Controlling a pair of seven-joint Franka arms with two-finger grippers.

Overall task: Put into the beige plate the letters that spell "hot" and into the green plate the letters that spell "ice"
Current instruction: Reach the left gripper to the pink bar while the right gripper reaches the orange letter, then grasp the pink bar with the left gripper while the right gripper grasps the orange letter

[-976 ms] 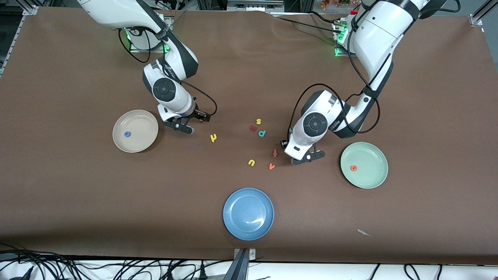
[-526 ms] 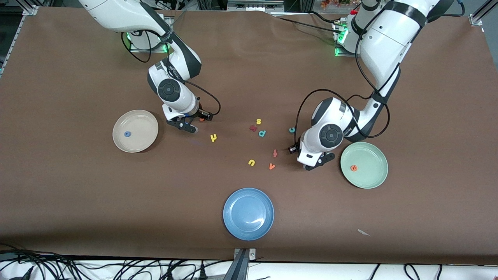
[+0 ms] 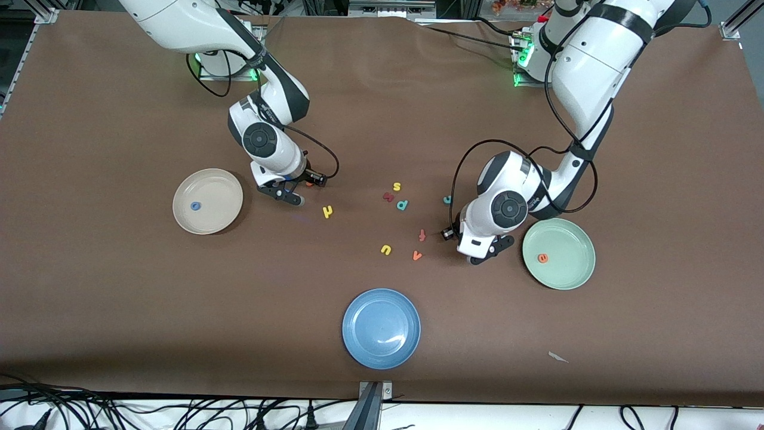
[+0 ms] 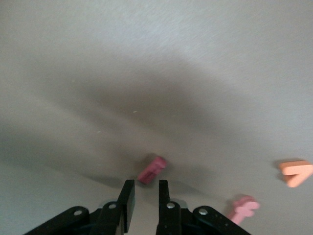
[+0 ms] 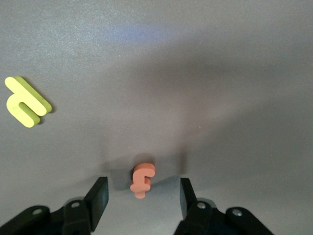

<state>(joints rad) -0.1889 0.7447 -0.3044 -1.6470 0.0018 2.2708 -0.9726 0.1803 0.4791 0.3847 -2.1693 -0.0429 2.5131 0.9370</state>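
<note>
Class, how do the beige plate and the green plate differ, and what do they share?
The beige plate is cream; the green plate is pale mint. The beige plate holds a blue o; the green plate holds an orange e. The beige plate lies toward the right arm's end of the table, the green plate toward the left arm's end. Both are round, shallow, alike in size, each holding one letter.
</note>
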